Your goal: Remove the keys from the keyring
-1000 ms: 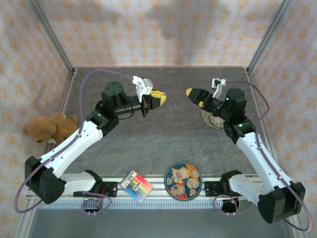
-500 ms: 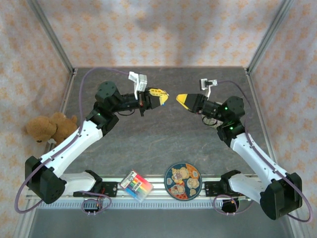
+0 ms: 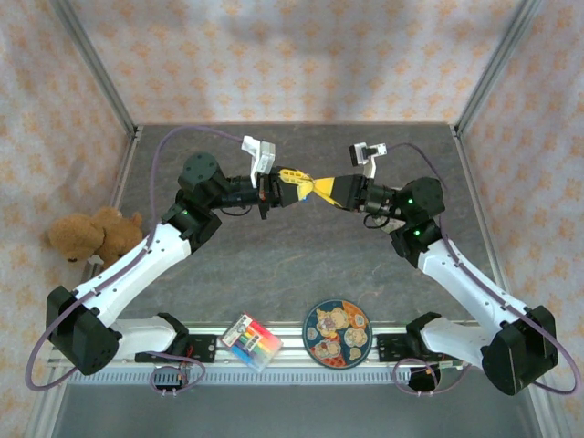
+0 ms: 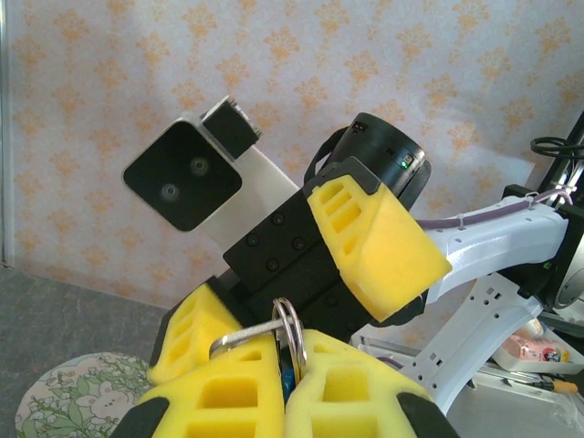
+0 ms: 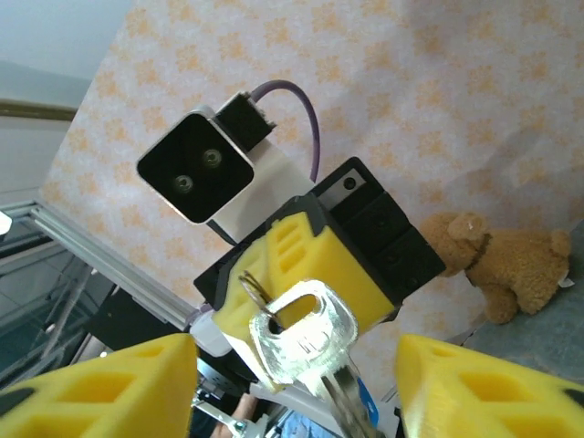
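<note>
My left gripper [image 3: 297,177] [image 4: 287,365] is held up above the table, shut on the keyring [image 4: 290,324]. The keyring is a thin metal split ring with a blue tag [image 4: 294,370] pinched between the yellow pads. A silvery key [image 5: 306,342] [image 4: 239,338] hangs from the ring and sticks out of the grip. My right gripper [image 3: 326,189] [image 5: 297,370] faces the left one tip to tip. It is open, with one yellow finger [image 5: 100,388] on each side of the key's head and a gap on both sides.
A round patterned plate [image 3: 337,333] and a colourful box [image 3: 251,341] lie at the near edge between the arm bases. A teddy bear [image 3: 91,235] sits at the left wall. Another patterned plate [image 4: 64,401] lies on the grey table below the grippers.
Both grippers have moved toward each other over the table's middle. The right gripper's fingers now flank the key held by the left, and its jaws have narrowed.
</note>
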